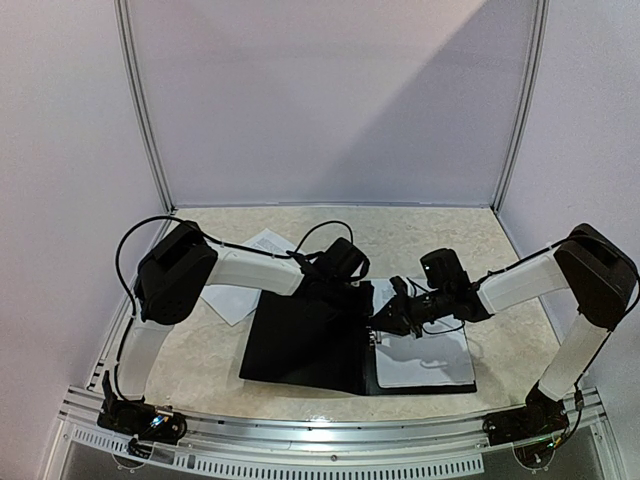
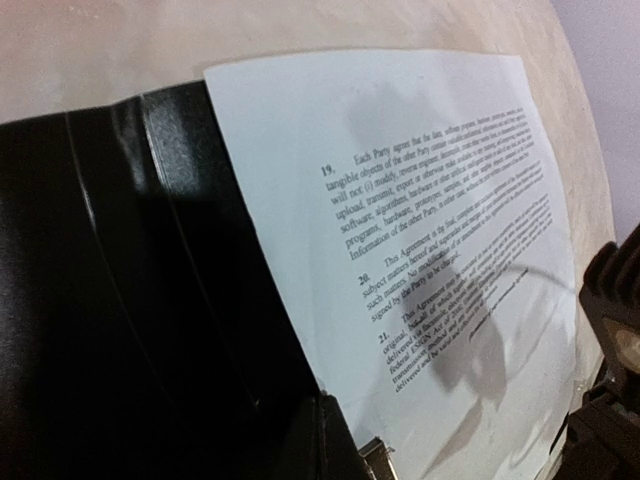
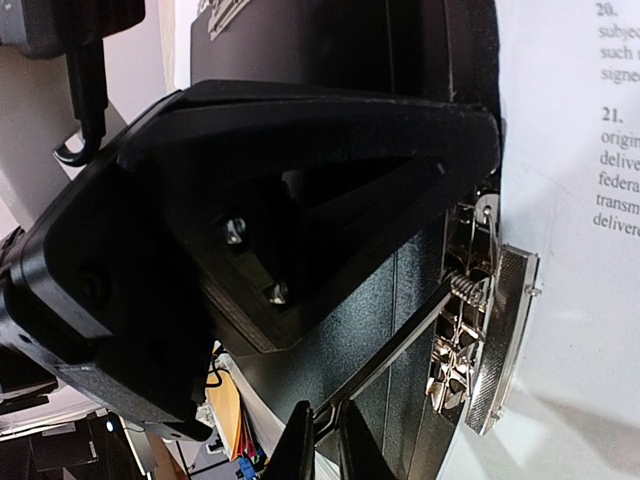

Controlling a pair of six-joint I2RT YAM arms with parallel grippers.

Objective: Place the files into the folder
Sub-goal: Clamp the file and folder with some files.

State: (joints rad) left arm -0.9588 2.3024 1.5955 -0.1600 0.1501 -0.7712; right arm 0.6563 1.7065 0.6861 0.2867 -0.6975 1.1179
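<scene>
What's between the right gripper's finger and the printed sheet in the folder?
A metal clip, mounted on the black folder at the edge of the sheet; the right wrist view shows it clearly.

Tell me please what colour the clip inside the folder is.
Shiny silver metal. The clip on the black folder shows best in the right wrist view.

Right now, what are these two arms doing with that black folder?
The folder lies open on the table, with a printed sheet on its right half. The right gripper is at the metal clip by the spine, while the left gripper is also at the spine, close by. More paper lies on the table beside the left arm.
</scene>
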